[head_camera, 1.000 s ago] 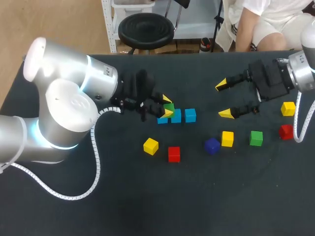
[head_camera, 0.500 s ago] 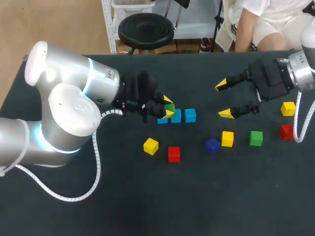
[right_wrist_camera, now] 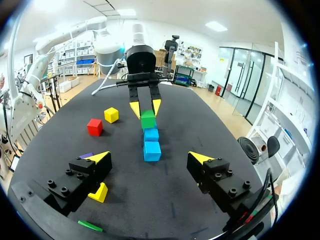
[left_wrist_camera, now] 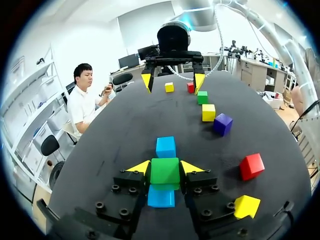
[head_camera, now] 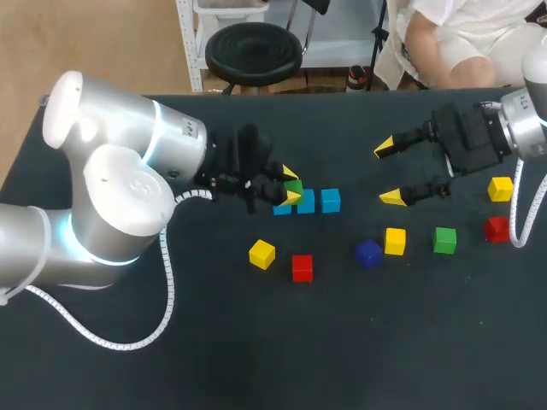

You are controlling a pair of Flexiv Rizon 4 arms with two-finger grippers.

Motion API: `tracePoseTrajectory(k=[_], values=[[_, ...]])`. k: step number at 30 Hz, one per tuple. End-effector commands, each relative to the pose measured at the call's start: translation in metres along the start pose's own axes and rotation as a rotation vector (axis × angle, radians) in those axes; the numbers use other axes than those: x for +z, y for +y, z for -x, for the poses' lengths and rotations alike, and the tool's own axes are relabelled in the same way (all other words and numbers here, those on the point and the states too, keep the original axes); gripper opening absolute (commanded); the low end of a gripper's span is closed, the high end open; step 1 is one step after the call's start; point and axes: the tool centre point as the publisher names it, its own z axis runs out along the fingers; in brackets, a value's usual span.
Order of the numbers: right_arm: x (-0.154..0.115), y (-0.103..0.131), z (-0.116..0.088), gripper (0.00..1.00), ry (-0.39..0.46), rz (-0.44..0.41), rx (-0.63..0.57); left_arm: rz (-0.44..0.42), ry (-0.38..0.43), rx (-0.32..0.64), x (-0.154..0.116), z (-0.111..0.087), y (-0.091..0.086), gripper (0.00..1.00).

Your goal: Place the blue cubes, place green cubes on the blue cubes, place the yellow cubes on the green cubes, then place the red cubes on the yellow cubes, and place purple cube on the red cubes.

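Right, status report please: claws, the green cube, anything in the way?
Left claw shut on green cube, over the end blue cube. Right claw open, empty. Nothing blocking the blue row.

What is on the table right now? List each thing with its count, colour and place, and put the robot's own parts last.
blue cubes: three, blue, in a row near the middle of the table.
green cubes: two, green; one held over the end blue cube, one loose towards the right.
yellow cubes: three, yellow; one beside a red cube, one between purple and green, one far right.
red cubes: two, red; one nearer the robot than the blue row, one far right.
purple cube: one, purple, beside the middle yellow cube.
table: one, black.
left gripper: shut on the green cube.
right gripper: open, right of the blue row.
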Motion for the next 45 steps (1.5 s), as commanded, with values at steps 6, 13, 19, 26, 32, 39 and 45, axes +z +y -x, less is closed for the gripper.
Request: tracePoseTrajectory(k=[6, 13, 19, 26, 32, 39, 45], values=[[-0.0001, 0.0005, -0.0001, 1.0, -0.001, -0.002, -0.001, 0.001, 0.003, 0.004, 0.0016, 0.0009, 0.0048, 0.0], [-0.0001, 0.0005, -0.0001, 1.0, -0.001, -0.002, -0.001, -0.005, 0.006, -0.002, 0.0037, -0.0009, 0.0037, 0.0], [-0.0001, 0.0005, -0.0001, 1.0, -0.001, -0.002, -0.001, -0.004, 0.011, -0.003, 0.0037, -0.0015, 0.0044, 0.31], [-0.0001, 0.0005, -0.0001, 1.0, -0.001, -0.002, -0.001, 0.0, 0.013, 0.003, 0.0043, -0.0006, 0.0068, 0.26], [-0.0001, 0.0005, -0.0001, 1.0, -0.001, -0.002, -0.001, -0.003, 0.02, 0.007, 0.0056, -0.0011, 0.0078, 0.19], [-0.0001, 0.0005, -0.0001, 1.0, -0.001, -0.002, -0.001, 0.002, 0.026, 0.012, 0.0056, -0.0015, 0.0107, 0.16], [-0.0001, 0.0005, -0.0001, 1.0, -0.001, -0.002, -0.001, 0.0, 0.025, 0.004, 0.0066, -0.0026, 0.0092, 0.2]])
